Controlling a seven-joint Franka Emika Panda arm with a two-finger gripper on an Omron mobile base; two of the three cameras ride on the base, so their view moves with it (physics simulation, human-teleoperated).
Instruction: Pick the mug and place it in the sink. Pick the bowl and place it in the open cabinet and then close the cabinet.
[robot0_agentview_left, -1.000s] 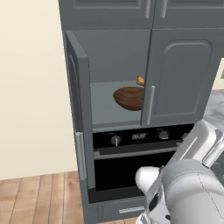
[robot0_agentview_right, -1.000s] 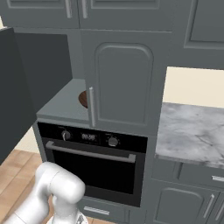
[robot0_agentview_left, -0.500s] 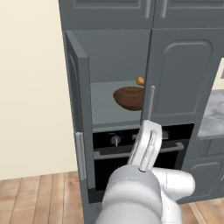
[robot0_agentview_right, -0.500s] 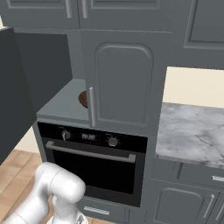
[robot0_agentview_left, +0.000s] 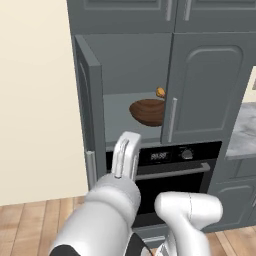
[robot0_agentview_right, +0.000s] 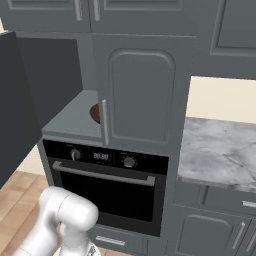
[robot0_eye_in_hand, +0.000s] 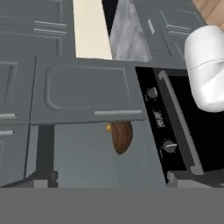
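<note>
Your arm (robot0_agentview_left: 115, 200): glossy white rounded casing, thick cylindrical links, domed joint caps. Dark seams between segments; wide black trim at lower link. Slim white arched link rises on top. Your finger tips (robot0_eye_in_hand: 43, 178): small, dark grey, blocky.

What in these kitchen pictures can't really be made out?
- The bowl: its right side sits behind the closed door in the left base view; in the right base view just a sliver peeks out.
- The small orange thing behind the bowl: too small to name.
- The oven display: too blurry to read.
- The open door: cut off by the right base view's left edge.
</note>
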